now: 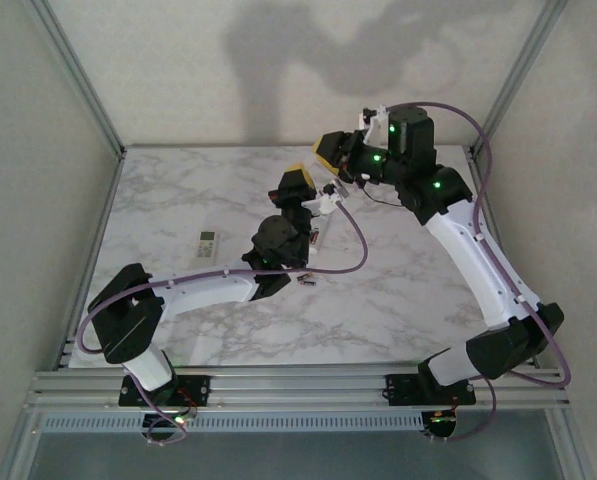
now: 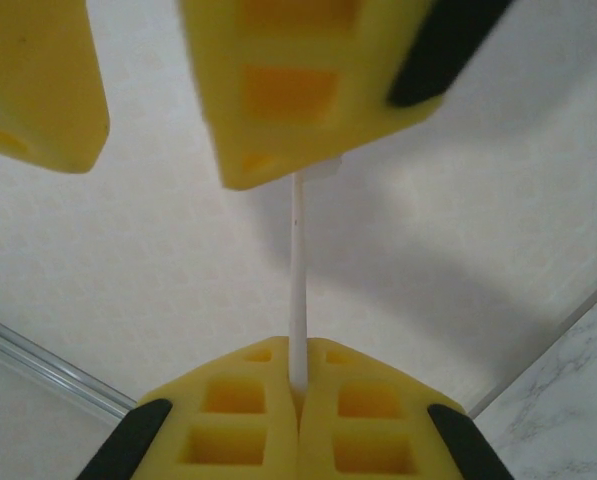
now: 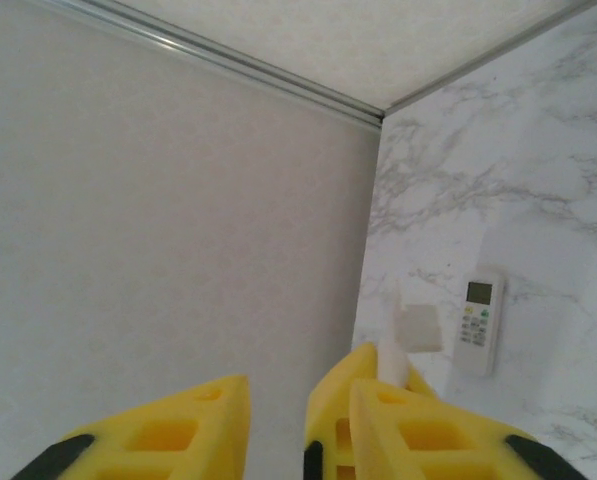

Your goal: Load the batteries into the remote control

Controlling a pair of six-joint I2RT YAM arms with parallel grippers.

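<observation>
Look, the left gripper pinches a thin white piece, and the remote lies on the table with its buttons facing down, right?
Not quite. The remote lies on the table with its buttons and screen facing up, not down; the right wrist view shows it. The left gripper does pinch a thin white piece.

The left arm (image 1: 208, 290) reaches high over the table's middle, left gripper (image 2: 298, 362) clamped on a thin white piece (image 2: 298, 260), while the right arm (image 1: 468, 250) arcs far, right gripper (image 1: 333, 148) facing it, jaws apart.
</observation>
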